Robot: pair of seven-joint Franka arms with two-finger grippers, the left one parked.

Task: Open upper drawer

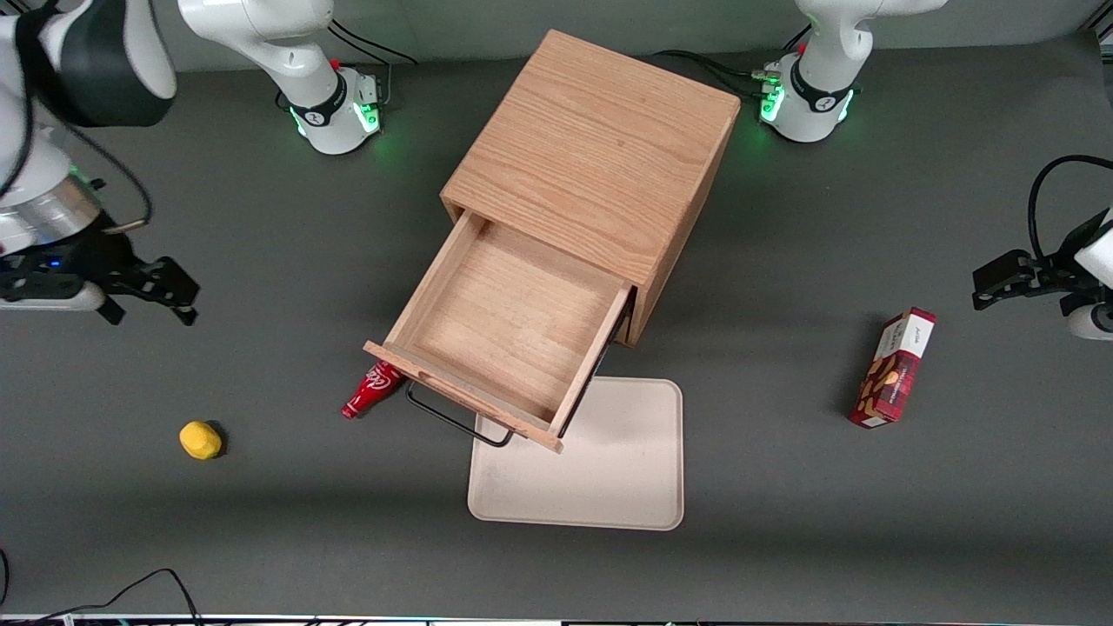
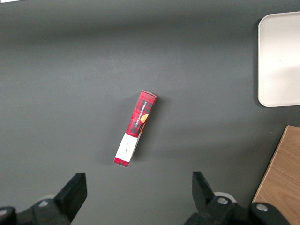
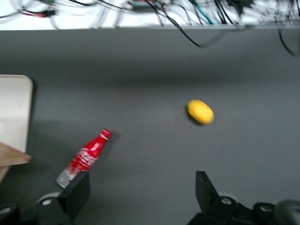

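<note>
Grey table (image 1: 261, 522): upper drawer (image 1: 509, 326) pulled out, bare inside; gripper (image 1: 148, 296) spread, holding nothing, toward working arm's end.

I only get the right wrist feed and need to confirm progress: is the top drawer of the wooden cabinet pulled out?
Observer: Yes. The light-wood upper drawer with the thin black wire handle stands far out of the oak cube cabinet, and its inside is bare.
Operator: Where is my gripper?
Observer: The right arm's gripper hangs open toward the working arm's end of the table, well apart from the handle and holding nothing.
Operator: Does the red bottle I see touch the drawer?
Observer: The red cola bottle lies on the table partly under the drawer's front edge; contact cannot be told.
Operator: Anything else nearby?
Observer: A cream rectangular tray lies in front of the cabinet.
</note>
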